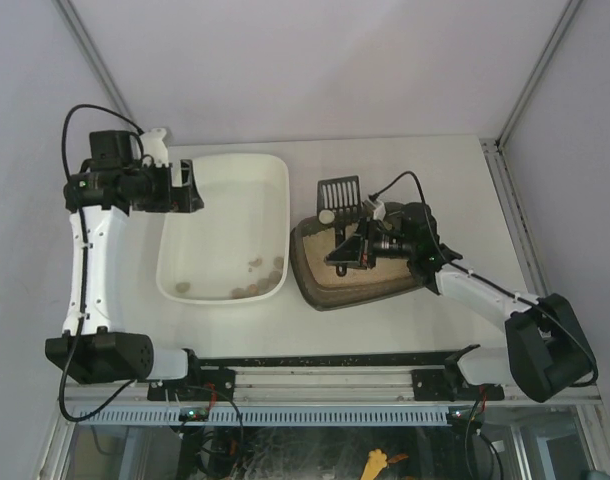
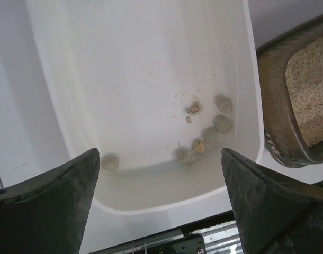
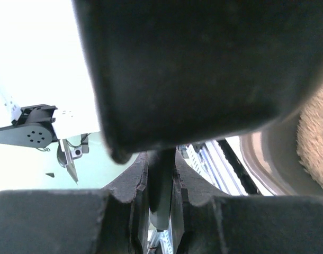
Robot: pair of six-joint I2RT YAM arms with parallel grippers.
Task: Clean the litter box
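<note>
Hovering left gripper (image 1: 192, 187), jaws wide, empty, over white tub (image 1: 286, 215). Litter box (image 1: 320, 285) just beside tub, at its 3 o'clock. Right gripper (image 1: 343, 255) clamped on scoop (image 1: 340, 190) handle, scoop head at box's 12 o'clock. Box likely stiff, sand-heavy, spills if tipped; grab bare rim at 6 o'clock.

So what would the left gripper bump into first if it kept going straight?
Most likely the floor of the white tub, near the small clumps in it. The open left gripper points down into it; depth is hard to judge.

Glossy plastic tub (image 2: 140, 63), grainy litter (image 2: 310, 90)
</note>
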